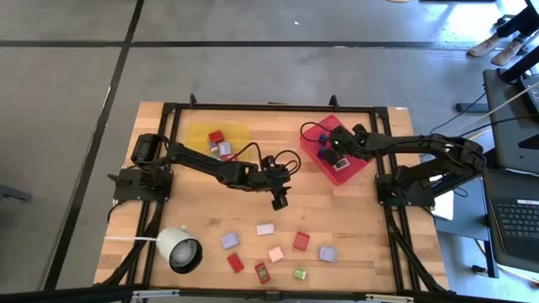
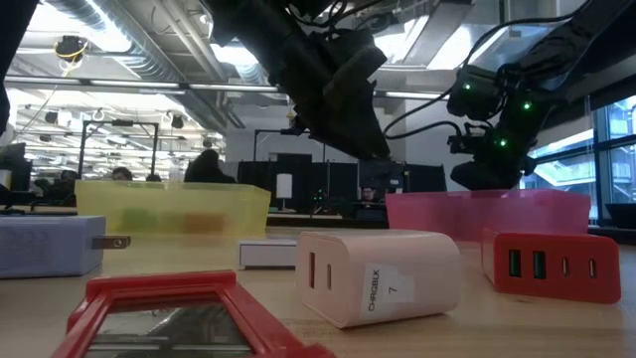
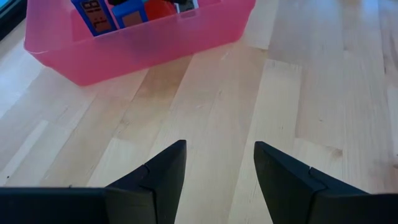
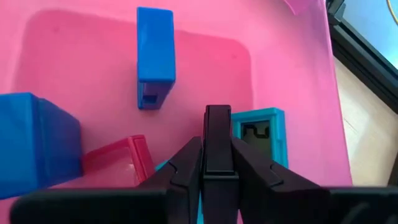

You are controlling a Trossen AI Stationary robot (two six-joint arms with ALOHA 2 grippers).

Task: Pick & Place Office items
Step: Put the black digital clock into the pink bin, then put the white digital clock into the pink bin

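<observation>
My right gripper (image 1: 334, 156) reaches down into the red tray (image 1: 360, 165) at the far right, shut on a thin black block (image 4: 217, 121). Blue (image 4: 154, 56), red (image 4: 118, 158) and teal (image 4: 261, 134) blocks lie on the tray floor below it. My left gripper (image 3: 217, 162) hangs open over bare wood at mid-table (image 1: 279, 200), holding nothing. Several loose blocks lie flat near the front edge, among them a white one (image 1: 265, 228), a red one (image 1: 301, 241) and a lilac one (image 1: 327, 252). My right gripper pinches the black block between its two fingers (image 4: 186, 165), which press on its two broad faces. The block's narrow end (image 4: 217, 112) sticks out past the fingertips. The fingers slant steeply down from above into the tray. The block is above the tray floor; whether it touches the floor does not show.
A yellow tray (image 1: 238, 132) with a few blocks stands at the far left. A white round lamp-like object (image 1: 178, 250) sits at the front left. A black frame (image 1: 278, 107) runs round the table's edge. Bare wood lies between the two trays and the loose blocks.
</observation>
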